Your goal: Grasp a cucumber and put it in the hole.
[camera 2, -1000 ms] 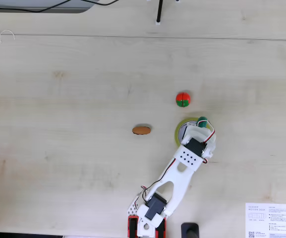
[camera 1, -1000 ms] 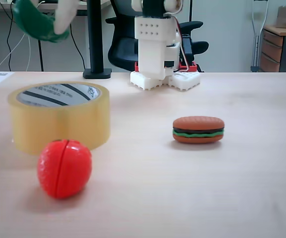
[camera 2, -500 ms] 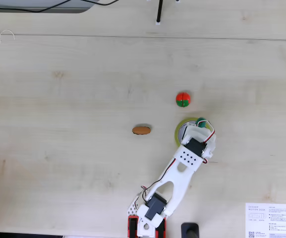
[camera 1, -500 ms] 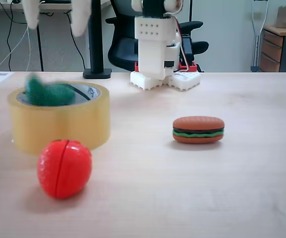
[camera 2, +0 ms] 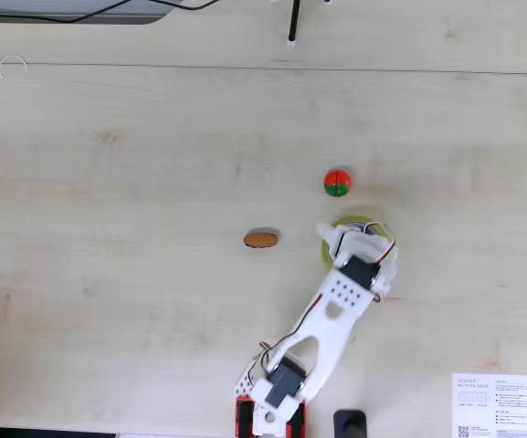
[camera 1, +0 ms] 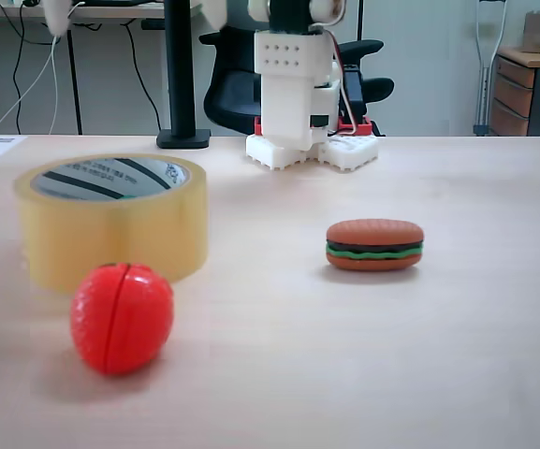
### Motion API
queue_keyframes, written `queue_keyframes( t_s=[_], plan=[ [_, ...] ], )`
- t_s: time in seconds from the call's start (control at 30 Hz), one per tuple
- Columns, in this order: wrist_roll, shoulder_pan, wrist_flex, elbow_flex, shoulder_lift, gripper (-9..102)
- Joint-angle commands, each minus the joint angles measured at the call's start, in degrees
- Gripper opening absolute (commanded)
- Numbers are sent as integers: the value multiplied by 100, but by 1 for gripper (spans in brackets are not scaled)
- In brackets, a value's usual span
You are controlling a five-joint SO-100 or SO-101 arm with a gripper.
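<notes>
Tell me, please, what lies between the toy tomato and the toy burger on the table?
Nothing: in both fixed views only bare table lies between the tomato and the burger; the tape roll stands off that line.

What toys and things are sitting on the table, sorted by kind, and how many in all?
Toy tomato: 1
Toy burger: 1
Toy cucumber, in the tape roll's hole: 1
Tape roll: 1
Paper sheet: 1
Total: 5

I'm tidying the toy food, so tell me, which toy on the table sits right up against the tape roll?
None of those outside it; the red toy tomato is nearest. In the low fixed view it overlaps the tape roll at its front, while the toy burger lies well apart, off to the right.
</notes>
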Motion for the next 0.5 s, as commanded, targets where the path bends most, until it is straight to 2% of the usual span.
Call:
queue_keyframes(
  t_s=[0.0,0.47],
  plan=[
    [44,26,26,-220,940,43],
    [44,-264,-369,3226,4025,39]
  ],
)
